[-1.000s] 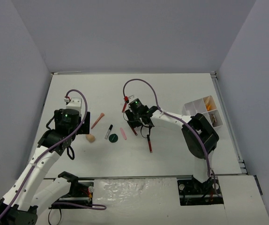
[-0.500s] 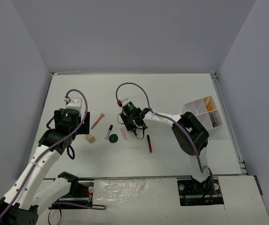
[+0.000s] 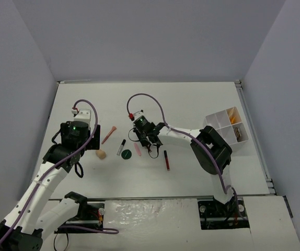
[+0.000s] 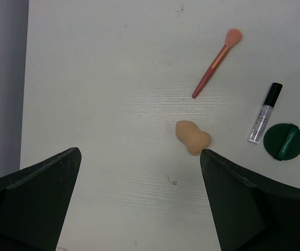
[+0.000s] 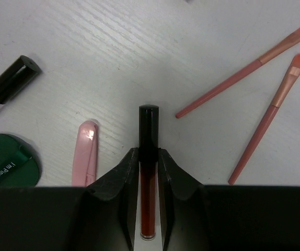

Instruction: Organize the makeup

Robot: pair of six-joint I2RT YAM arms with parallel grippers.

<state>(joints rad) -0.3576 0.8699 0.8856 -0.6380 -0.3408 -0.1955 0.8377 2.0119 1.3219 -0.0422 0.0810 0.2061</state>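
Note:
My right gripper (image 5: 149,152) is shut on a dark-red lip tube (image 5: 149,125) with a black cap, low over the table; in the top view the gripper (image 3: 149,142) is mid-table. A pink stick (image 5: 84,151) and a dark-green disc (image 5: 6,162) lie just left of it, and two coral brushes (image 5: 244,65) lie to its right. My left gripper (image 4: 139,154) is open and empty above the table. A beige sponge (image 4: 193,137) lies by its right finger. A coral brush (image 4: 216,63), a clear tube (image 4: 265,112) and the disc (image 4: 284,141) lie further right.
A second dark-red stick (image 3: 166,160) lies on the table right of my right gripper. The white compartment tray (image 3: 212,121) stands at the right edge and holds an orange item and a brown palette. Grey walls surround the table.
My right gripper has moved left, toward the pink stick and green disc. The left arm has not moved.

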